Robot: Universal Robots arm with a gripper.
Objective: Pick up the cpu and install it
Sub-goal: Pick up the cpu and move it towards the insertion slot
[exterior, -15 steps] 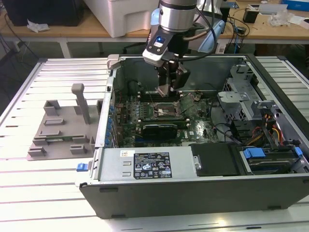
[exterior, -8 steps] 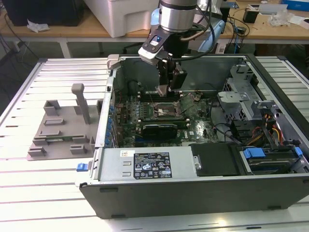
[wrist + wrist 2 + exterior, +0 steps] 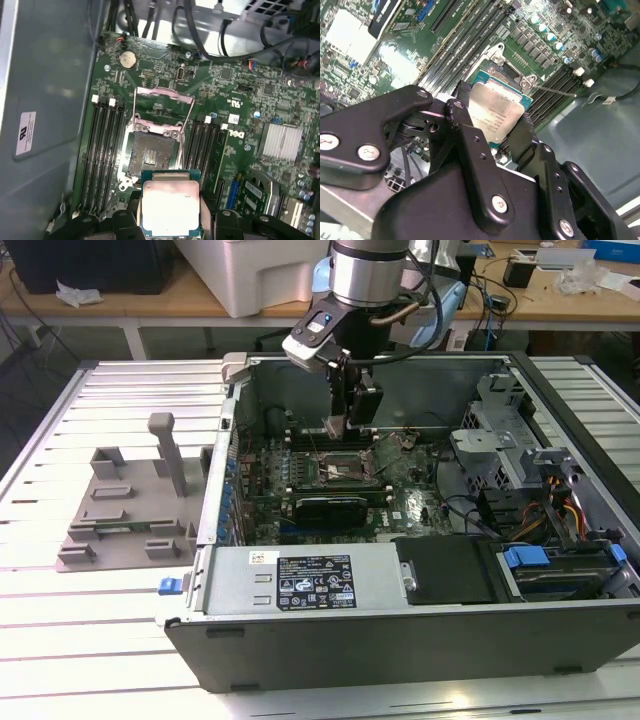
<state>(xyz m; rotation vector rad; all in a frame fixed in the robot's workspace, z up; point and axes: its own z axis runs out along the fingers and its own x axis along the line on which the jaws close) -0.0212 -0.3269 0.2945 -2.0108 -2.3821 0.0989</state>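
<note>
The cpu (image 3: 170, 207) is gripped by its edges between the fingers of the end effector (image 3: 337, 427), inside the open computer case (image 3: 400, 640). In both wrist views it is seen held just above the socket (image 3: 151, 150), whose metal bracket (image 3: 162, 95) is raised. The case is set on the desk (image 3: 100, 640), with a grey fixture plate (image 3: 125, 530) beside it on the exterior view's left.

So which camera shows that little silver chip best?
The first wrist view: the cpu faces the camera squarely, held between the jaws near the empty socket. The second wrist view shows the cpu tilted, partly hidden by the jaws. The exterior view shows a small pale speck.
</note>
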